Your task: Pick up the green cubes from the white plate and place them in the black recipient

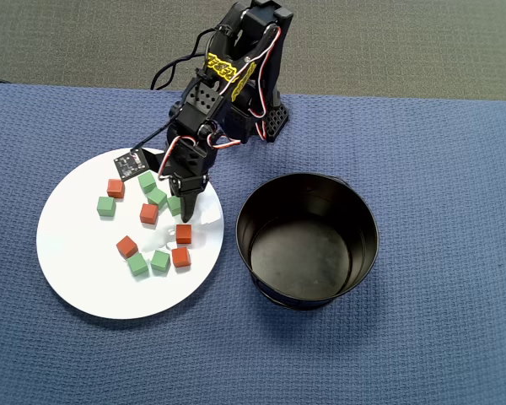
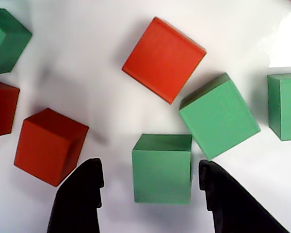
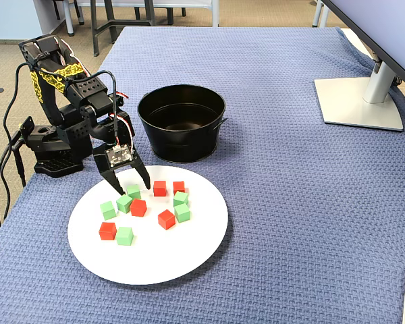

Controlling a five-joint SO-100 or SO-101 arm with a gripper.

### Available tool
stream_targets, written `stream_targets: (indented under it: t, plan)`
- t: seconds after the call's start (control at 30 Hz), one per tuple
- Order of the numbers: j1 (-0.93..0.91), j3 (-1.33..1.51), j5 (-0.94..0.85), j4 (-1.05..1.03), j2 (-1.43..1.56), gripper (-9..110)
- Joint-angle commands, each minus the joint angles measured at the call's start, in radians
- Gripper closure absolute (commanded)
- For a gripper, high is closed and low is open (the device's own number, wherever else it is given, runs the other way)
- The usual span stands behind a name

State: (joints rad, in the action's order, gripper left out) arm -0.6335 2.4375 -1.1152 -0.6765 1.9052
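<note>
Fingers apart, straddling one green cube (image 2: 162, 168) on the white plate (image 1: 84, 287); gripper (image 2: 150, 187) is low over the plate's upper right part in the overhead view, not yet closed on anything. In the wrist view the black finger tips (image 2: 87, 182) sit either side of the cube with small gaps, no contact visible.

Green cubes are matte, sharp-edged, small. Red-orange cubes (image 1: 126, 246) of the same size are mixed among them, scattered across the plate. In the wrist view another green cube (image 2: 218, 116) sits just right of the straddled one, corner nearly touching it, and a red-orange one (image 2: 163, 59) lies just above.

Plate is flat, round, plain white. Black recipient (image 1: 308, 240) is a deep round pot with glossy walls and thin rim, standing just right of the plate in the overhead view, inside looks empty. Surface is covered in blue textured woven cloth (image 3: 290, 202).

Monitor stand (image 3: 361, 101) at far right in the fixed view, cut off. Arm covers part of the plate's top edge from overhead, so one green cube by the fingers is partly hidden there.
</note>
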Motion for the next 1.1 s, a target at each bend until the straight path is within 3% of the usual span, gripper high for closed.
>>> stream_targets:
  t: [0.0, 0.2, 0.47, 0.83, 1.07]
  plan:
    - [-0.014, -0.067, -0.018, 0.026, -0.006, 85]
    - [-0.011, -0.058, -0.025, 0.04, -0.014, 101]
    - [-0.005, -0.043, 0.014, 0.02, 0.043, 101]
    - [0.084, -0.383, 0.27, -0.534, 0.433, 101]
    - [0.394, -0.588, 0.561, -0.742, 0.575, 102]
